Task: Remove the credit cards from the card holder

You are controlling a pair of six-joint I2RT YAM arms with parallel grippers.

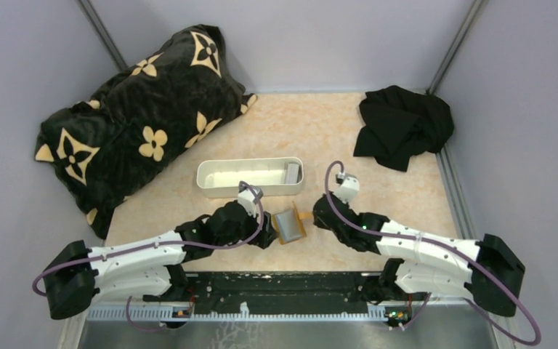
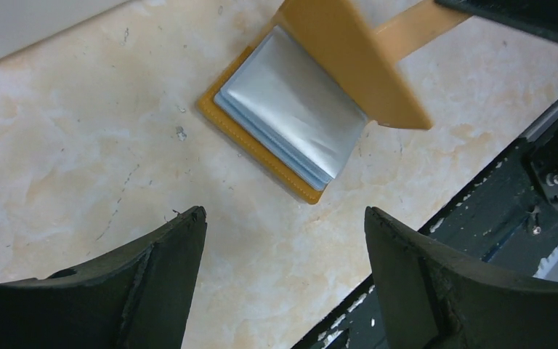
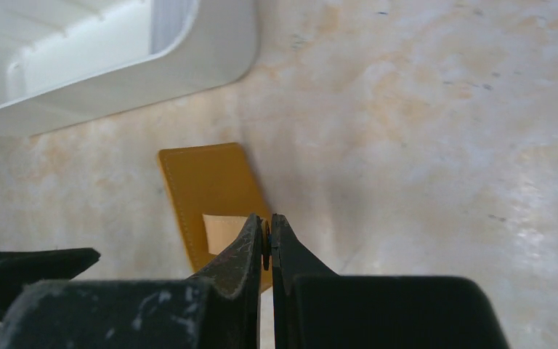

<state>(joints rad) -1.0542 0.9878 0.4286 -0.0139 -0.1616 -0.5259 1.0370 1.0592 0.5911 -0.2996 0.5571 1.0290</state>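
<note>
Resting on beige tabletop [image 1: 334,123] between grey walls [image 1: 298,36]: card holder [image 1: 288,226], right jaws clamping it, left jaws apart.

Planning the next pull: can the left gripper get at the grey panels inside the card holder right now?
Probably yes. The right gripper holds the card holder's cover up, so the grey panels lie exposed, and the open left gripper sits just short of them with only bare table between.
</note>
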